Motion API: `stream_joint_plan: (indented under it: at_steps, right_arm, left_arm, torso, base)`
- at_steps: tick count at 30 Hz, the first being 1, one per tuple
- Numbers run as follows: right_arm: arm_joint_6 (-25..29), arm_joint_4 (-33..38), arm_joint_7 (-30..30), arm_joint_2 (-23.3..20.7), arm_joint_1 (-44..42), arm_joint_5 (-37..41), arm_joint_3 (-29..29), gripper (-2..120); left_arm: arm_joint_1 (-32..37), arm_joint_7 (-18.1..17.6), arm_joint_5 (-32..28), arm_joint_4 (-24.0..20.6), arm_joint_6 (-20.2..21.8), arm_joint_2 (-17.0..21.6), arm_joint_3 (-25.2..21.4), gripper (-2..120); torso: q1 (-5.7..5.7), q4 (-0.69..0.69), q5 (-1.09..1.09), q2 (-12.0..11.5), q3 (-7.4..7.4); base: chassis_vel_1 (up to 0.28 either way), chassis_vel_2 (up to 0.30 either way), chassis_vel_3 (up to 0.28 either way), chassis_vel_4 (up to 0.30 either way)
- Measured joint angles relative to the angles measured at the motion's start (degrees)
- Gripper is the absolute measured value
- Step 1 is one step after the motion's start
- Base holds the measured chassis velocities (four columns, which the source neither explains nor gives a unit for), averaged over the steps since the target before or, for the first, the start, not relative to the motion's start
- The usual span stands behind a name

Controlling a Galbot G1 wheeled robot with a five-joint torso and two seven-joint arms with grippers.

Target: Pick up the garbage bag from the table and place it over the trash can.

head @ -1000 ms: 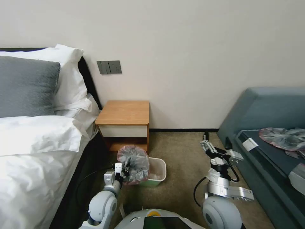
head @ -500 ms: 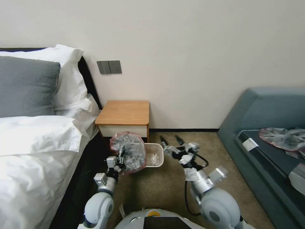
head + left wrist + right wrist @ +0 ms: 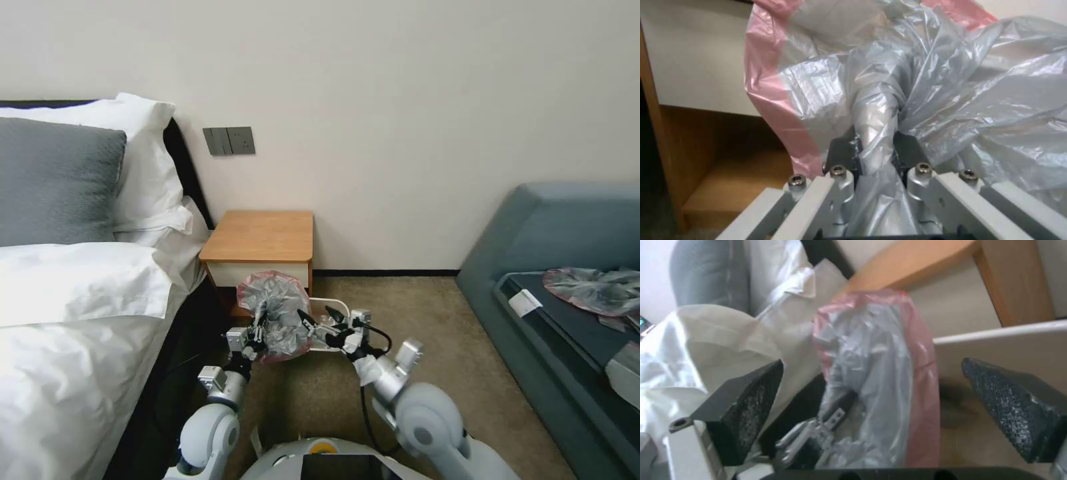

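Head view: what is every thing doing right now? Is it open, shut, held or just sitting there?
garbage bag: held up off the floor, crumpled, beside the bin.
left gripper: shut on the garbage bag.
right gripper: open, next to the bag.
trash can: upright on the carpet, no bag over it yet.
table: top bare.

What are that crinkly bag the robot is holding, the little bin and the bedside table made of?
The garbage bag, pinched in the left end effector, looks like thin glossy plastic film: see-through grey, wrinkled, with a pink rim. The trash can seems to be smooth cream-white moulded plastic. The table has a matt orange-brown wood-look top, possibly veneer, over a white drawer front.
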Motion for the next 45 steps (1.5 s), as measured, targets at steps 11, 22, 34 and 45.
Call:
stream_joint_plan:
  at_steps: [11,22,34,45]
  right_arm:
    - [-1.0,-6.3,1.5,1.4,5.5,2.1,-2.4,100]
    - [-0.7,-7.6,0.7,2.2,6.4,1.2,-3.0,79]
    - [0.1,-7.1,-0.7,2.2,5.7,-1.2,-3.3,34]
    - [0.6,-7.2,-1.3,2.4,5.9,-2.8,-3.7,0]
  left_arm:
    - [0.6,4.2,-1.5,-0.1,-2.4,0.2,-1.6,9]
    - [0.9,6.1,-2.1,-0.1,-2.7,0.3,-2.1,9]
    - [0.8,5.8,-2.2,0.1,-2.6,0.3,-2.0,9]
    - [0.7,5.2,-1.5,0.6,-2.6,0.3,-2.2,9]
  torso:
    - [0.00,0.00,0.00,0.0,0.00]
    - [0.00,0.00,0.00,0.0,0.00]
    - [0.00,0.00,0.00,0.0,0.00]
    - [0.00,0.00,0.00,0.0,0.00]
  base:
    - [0.000,0.000,0.000,0.000]
    - [0.000,0.000,0.000,0.000]
    - [0.000,0.000,0.000,0.000]
    - [0.000,0.000,0.000,0.000]
